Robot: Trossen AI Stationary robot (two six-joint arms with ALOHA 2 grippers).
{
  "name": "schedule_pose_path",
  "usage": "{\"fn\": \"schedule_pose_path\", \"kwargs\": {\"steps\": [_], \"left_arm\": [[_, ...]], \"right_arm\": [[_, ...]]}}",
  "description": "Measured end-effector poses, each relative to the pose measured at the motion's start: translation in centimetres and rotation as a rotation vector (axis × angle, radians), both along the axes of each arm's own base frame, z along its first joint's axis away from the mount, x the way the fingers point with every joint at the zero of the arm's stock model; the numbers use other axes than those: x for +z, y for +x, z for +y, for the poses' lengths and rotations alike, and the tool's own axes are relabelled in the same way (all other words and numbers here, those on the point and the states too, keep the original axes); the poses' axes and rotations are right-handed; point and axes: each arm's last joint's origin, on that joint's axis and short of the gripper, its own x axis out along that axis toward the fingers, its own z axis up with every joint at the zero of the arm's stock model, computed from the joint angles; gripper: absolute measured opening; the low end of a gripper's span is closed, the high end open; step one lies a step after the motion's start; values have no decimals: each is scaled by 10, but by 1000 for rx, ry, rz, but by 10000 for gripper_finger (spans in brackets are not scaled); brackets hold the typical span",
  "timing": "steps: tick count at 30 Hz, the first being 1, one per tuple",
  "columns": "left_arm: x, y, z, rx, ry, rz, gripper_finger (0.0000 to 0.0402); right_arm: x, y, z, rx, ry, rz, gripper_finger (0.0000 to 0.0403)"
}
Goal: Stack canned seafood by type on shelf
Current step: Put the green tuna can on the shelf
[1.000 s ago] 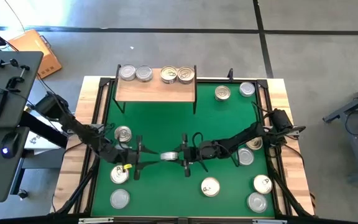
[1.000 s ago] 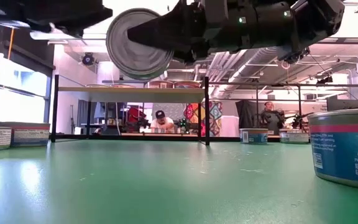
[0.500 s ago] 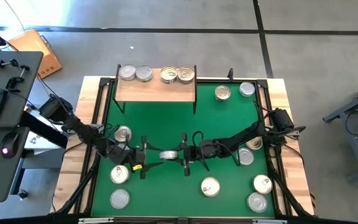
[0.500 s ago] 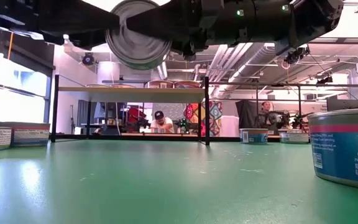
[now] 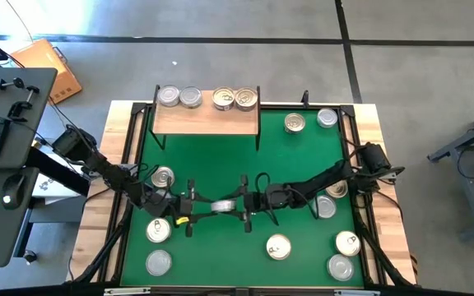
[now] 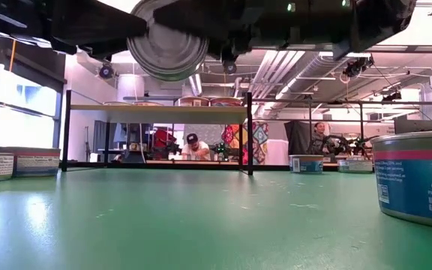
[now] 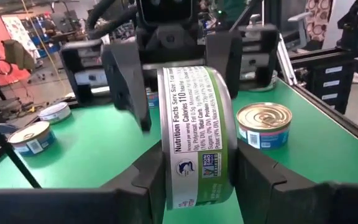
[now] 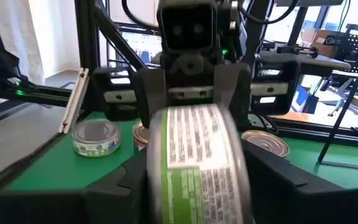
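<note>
One tin [image 5: 220,205], silver-ended with a green-and-white label, is hanging on its edge in the air above the middle of the green mat [image 5: 212,164], at about 6 o'clock from the shelf [image 5: 206,120]. Reaching in low from 9 o'clock, the left gripper [image 5: 192,208] is pinching the tin's two flat ends. The right gripper [image 5: 242,204], stretching in from 3 o'clock, is standing released, its fingers [image 7: 128,81] spread just clear of the tin.
</note>
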Motion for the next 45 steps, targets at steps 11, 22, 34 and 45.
{"fn": "schedule_pose_path", "kwargs": {"steps": [11,22,34,45], "left_arm": [[0,-10,-8,170,164,3,124],[35,-15,-24,708,653,169,124],[75,-6,41,957,670,279,124],[77,-8,113,1118,863,567,124]], "right_arm": [[38,-21,5,-20,-30,58,194],[48,-37,23,-95,-116,92,195],[47,-37,23,-94,-118,109,195],[45,-37,23,-93,-115,128,195]]}}
